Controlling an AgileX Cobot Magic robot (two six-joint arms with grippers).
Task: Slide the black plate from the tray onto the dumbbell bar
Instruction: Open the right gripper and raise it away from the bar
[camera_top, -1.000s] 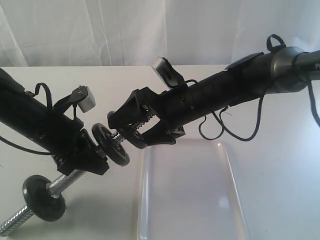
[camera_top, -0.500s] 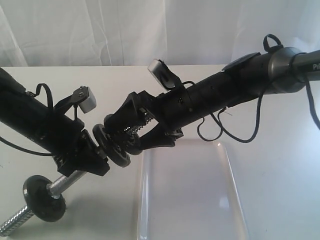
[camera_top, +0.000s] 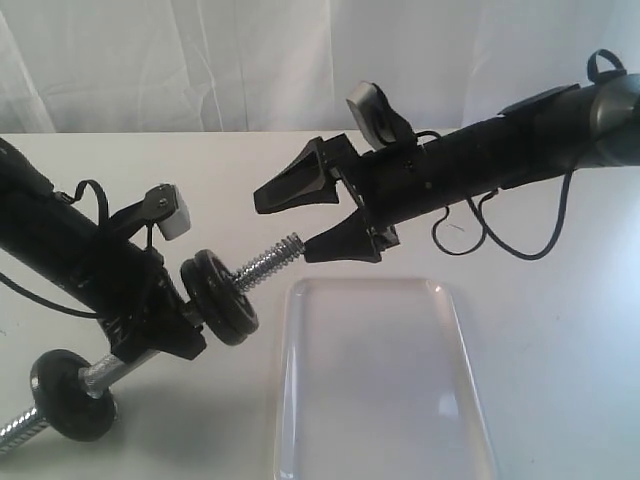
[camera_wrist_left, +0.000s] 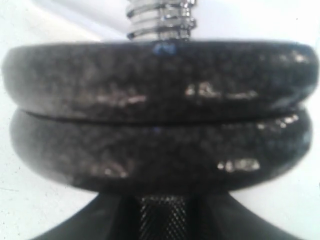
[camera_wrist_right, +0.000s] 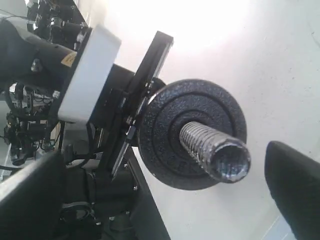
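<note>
My left gripper (camera_top: 168, 322) is shut on the middle of the dumbbell bar (camera_top: 270, 262) and holds it tilted above the table. The black plate (camera_top: 234, 303) sits on the bar, pressed flat against one of the dumbbell's own discs (camera_top: 203, 283). The left wrist view shows them stacked, the black plate (camera_wrist_left: 160, 80) toward the threaded end (camera_wrist_left: 160, 20). My right gripper (camera_top: 282, 230) is open and empty, off the bar's threaded tip. In the right wrist view the black plate (camera_wrist_right: 170, 125) faces me with the dumbbell bar (camera_wrist_right: 215, 150) poking through it. The clear tray (camera_top: 370, 380) holds nothing.
The dumbbell's other black disc (camera_top: 70, 393) hangs low at the left, with more thread (camera_top: 15, 432) sticking out past it. The tray lies just below and right of the bar's free end. White curtains close off the back of the table.
My right gripper has let go of the black plate, opened wide and drawn back up and to the right off the bar. The plate stays on the bar. The bar has dropped slightly.
</note>
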